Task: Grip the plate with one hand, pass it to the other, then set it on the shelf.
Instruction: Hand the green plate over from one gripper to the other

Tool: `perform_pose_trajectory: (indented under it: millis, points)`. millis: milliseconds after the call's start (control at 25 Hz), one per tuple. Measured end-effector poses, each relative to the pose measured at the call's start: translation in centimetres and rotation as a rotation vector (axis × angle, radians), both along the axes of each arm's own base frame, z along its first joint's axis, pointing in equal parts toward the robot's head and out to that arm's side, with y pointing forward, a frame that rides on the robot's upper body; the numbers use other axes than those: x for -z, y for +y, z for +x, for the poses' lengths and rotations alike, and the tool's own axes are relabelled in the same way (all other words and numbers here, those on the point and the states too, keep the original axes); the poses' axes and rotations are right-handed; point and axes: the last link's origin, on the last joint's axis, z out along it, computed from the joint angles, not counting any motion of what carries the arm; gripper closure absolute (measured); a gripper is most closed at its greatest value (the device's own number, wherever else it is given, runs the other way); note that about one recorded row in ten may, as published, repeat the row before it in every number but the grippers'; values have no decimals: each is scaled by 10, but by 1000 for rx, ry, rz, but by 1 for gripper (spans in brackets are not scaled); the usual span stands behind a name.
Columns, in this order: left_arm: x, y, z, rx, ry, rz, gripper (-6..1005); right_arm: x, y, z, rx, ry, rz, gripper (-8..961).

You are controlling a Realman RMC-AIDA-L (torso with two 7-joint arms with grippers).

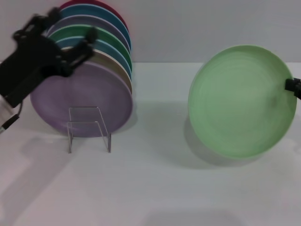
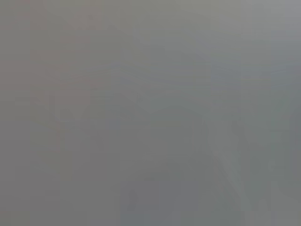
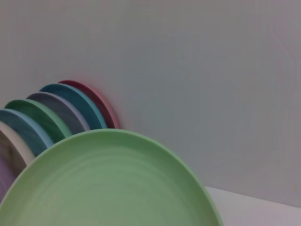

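Observation:
The pale mint-green plate (image 1: 242, 101) stands upright on its edge at the right, its face turned toward me. My right gripper (image 1: 293, 87) grips its right rim at the picture's edge; only a small black part of it shows. The plate fills the bottom of the right wrist view (image 3: 108, 183). The metal wire plate rack (image 1: 88, 128) stands at the left with several plates leaning in it. My left gripper (image 1: 81, 51) is raised at the upper left, in front of those plates, open and empty. The left wrist view shows only plain grey.
The rack holds a purple plate (image 1: 84, 101) in front, then cream, blue, darker green (image 1: 89, 34), lavender, teal and red plates behind; they also show in the right wrist view (image 3: 51, 115). A white table (image 1: 155, 188) lies below, and a pale wall stands behind.

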Motion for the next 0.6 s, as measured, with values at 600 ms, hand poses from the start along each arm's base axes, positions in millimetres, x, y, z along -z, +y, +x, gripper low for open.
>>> perform_pose_trajectory:
  millis: [600]
  points:
    - [56,0,111,-154,488,-234,163,5,11,-11,-98,-62,-11,900]
